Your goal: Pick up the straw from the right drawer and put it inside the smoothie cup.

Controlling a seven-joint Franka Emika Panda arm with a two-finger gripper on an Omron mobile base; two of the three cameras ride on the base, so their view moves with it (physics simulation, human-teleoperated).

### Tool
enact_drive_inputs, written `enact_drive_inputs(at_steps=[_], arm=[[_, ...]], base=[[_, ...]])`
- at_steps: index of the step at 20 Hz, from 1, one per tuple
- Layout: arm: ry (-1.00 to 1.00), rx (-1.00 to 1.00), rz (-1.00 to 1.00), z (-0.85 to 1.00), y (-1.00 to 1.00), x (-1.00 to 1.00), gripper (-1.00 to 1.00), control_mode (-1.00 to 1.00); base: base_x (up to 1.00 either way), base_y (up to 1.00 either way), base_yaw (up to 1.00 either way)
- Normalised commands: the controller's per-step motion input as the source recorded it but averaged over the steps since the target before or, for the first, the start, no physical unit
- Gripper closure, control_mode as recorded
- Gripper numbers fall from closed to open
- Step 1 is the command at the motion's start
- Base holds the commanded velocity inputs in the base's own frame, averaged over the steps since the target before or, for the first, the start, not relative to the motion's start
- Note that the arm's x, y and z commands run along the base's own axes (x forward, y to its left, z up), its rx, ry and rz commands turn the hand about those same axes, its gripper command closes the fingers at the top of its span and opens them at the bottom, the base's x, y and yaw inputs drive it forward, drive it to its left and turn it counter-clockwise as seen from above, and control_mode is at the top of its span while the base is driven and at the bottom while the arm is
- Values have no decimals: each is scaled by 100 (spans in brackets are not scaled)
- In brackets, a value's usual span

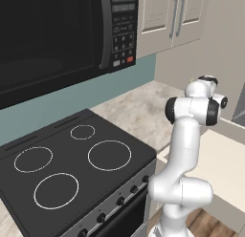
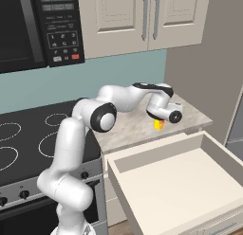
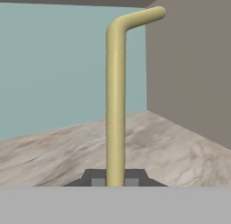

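Note:
In the hand view my gripper (image 3: pixel 115 178) is shut on the straw (image 3: pixel 115 105), a yellowish stick that rises between the finger tips and bends to the right at its top. The hand points level over the marble counter toward the corner of the teal backsplash and the grey side wall. The right base view has my wrist (image 2: pixel 163 111) hanging over the counter's right end. Just below it peeks a bit of the yellow smoothie cup (image 2: pixel 159 124), mostly hidden by the hand. The right drawer (image 2: pixel 152 156) stands pulled open in front of the counter, its pale floor bare.
A black stove (image 1: pixel 72 169) with several burner rings lies left of the arm. A black microwave (image 1: pixel 57 35) hangs above it. Cream wall cabinets (image 2: pixel 142 21) sit over the marble counter (image 2: pixel 133 127). A grey side wall (image 2: pixel 209 63) closes the counter on the right.

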Motion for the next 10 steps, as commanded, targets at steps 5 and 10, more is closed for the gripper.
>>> enact_drive_inputs(at_steps=[5, 10], arm=[[0, 0, 1, 0, 0, -11, 100, -100], [0, 0, 0, 0, 0, 0, 100, -100]], base=[[0, 0, 0], [0, 0, 0]])
